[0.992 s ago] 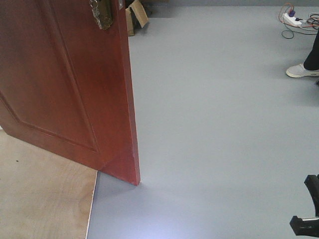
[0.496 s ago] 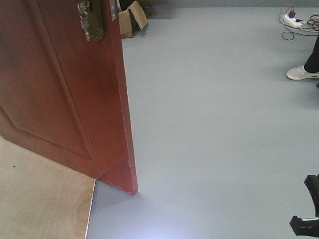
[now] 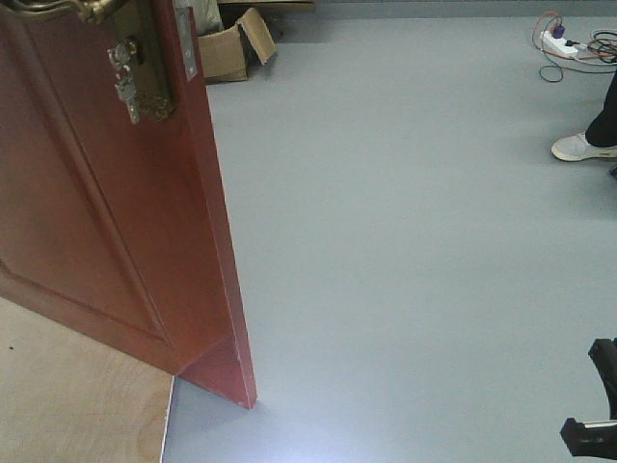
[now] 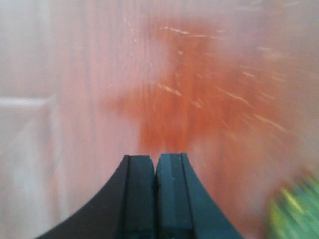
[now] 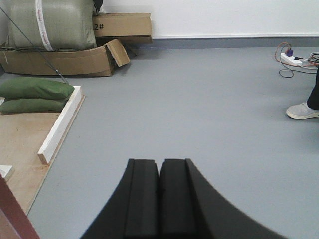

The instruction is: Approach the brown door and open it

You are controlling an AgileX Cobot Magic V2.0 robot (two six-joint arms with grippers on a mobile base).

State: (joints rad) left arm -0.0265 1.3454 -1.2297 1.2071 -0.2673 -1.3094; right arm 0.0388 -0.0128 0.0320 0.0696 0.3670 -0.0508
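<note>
The brown door (image 3: 87,212) fills the left of the front view, standing ajar with its free edge towards me. Its brass lock plate (image 3: 140,82) and part of the handle (image 3: 58,8) show at the top left. In the left wrist view my left gripper (image 4: 155,158) is shut and empty, very close to the blurred brown door face (image 4: 199,89). My right gripper (image 5: 159,163) is shut and empty over the grey floor (image 5: 199,99), and a corner of the door (image 5: 12,219) shows at the bottom left. A black part of the right arm (image 3: 593,424) shows at the front view's lower right.
A plywood platform (image 3: 67,395) lies under the door, with a white batten (image 5: 60,124) along its edge. Cardboard boxes (image 5: 70,57), a wrapped bale (image 5: 47,22) and green sandbags (image 5: 35,92) stand behind. A person's shoe (image 3: 581,147) and a power strip with cables (image 3: 569,40) are at the right.
The door's free edge has swung to the left and its lock plate has come lower into view, with the handle now showing. The cardboard box behind it is more exposed.
</note>
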